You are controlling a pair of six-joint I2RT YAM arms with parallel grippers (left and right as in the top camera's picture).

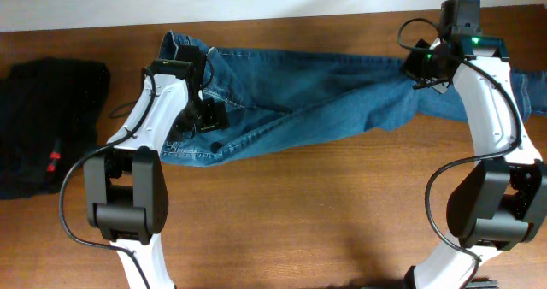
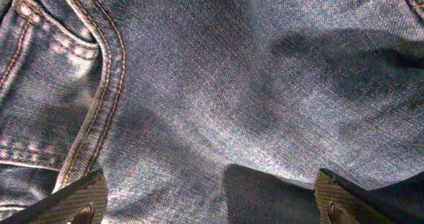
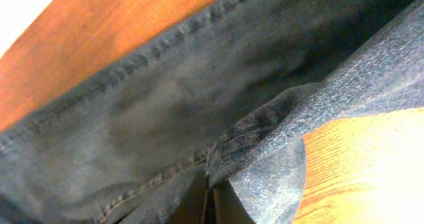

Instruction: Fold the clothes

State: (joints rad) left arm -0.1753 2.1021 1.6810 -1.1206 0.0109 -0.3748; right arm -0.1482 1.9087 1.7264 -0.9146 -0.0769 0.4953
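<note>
Right end effector tight on jeans

Blue jeans, spread lengthwise across the far side of the surface, waist left, legs stretching right, wrinkled, light stitching on seams

A crumpled black garment with a small red tag lies at the left edge of the wooden table.
</note>
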